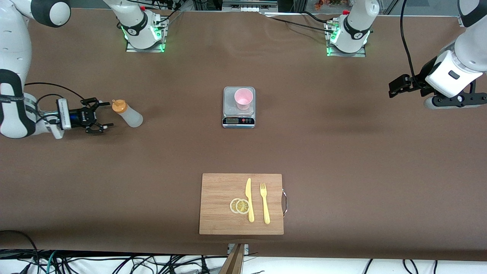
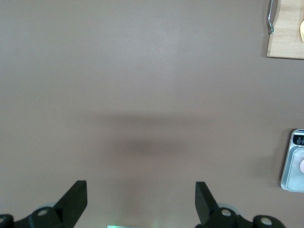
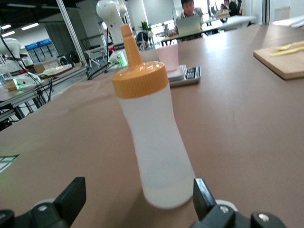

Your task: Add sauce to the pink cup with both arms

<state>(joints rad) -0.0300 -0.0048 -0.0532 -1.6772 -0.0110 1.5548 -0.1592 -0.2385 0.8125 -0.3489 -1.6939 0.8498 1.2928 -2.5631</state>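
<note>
The sauce bottle (image 1: 128, 115), whitish with an orange nozzle cap, stands upright on the table toward the right arm's end. My right gripper (image 1: 103, 115) is low beside it and open, its fingers wide and apart from the bottle. In the right wrist view the bottle (image 3: 154, 142) fills the middle, just ahead of the right gripper (image 3: 138, 185). The pink cup (image 1: 243, 98) stands on a small scale (image 1: 238, 118) at mid-table; the cup (image 3: 167, 57) also shows past the bottle. My left gripper (image 1: 394, 87) hangs open and empty over the left arm's end, and shows as such in its own view (image 2: 141, 187).
A wooden cutting board (image 1: 218, 205) lies nearer to the front camera than the scale, with a yellow knife (image 1: 249, 199), a fork (image 1: 264, 203) and lemon slices (image 1: 239, 206) on it. The board's corner (image 2: 287, 40) and the scale (image 2: 293, 164) show in the left wrist view.
</note>
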